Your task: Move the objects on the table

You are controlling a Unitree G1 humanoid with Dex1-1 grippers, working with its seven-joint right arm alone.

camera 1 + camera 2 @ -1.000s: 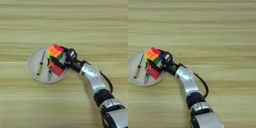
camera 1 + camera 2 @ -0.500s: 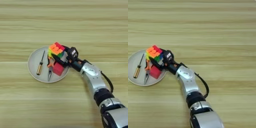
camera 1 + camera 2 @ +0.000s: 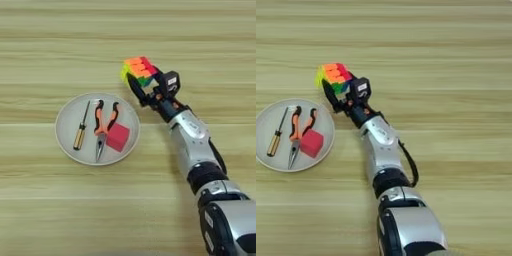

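- Since the earlier frames, the puzzle cube (image 3: 139, 69) has been lifted off the plate (image 3: 67, 140) and carried up and to the right; it is now being held beyond the plate's upper right rim, above the bare table (image 3: 50, 50).
- The table is being crossed by the silver arm (image 3: 192, 145), which is coming in from the bottom right corner.
- The plate is being left with three things still on it: the pliers (image 3: 102, 126) in the middle, the red cube (image 3: 118, 137) touching or just beside their right side, and the screwdriver (image 3: 81, 129) lying to their left, apart from them.
- The puzzle cube is being pinched by the gripper (image 3: 146, 84), whose black fingers are spread only as far as the cube's width and are pressing on its opposite sides.
- The cube is being held tilted and seemingly by its lower part only, so a slip is being risked, in judgement: a quick swing or a loosened pinch could be letting it twist out and drop on the table or back onto the plate's rim.
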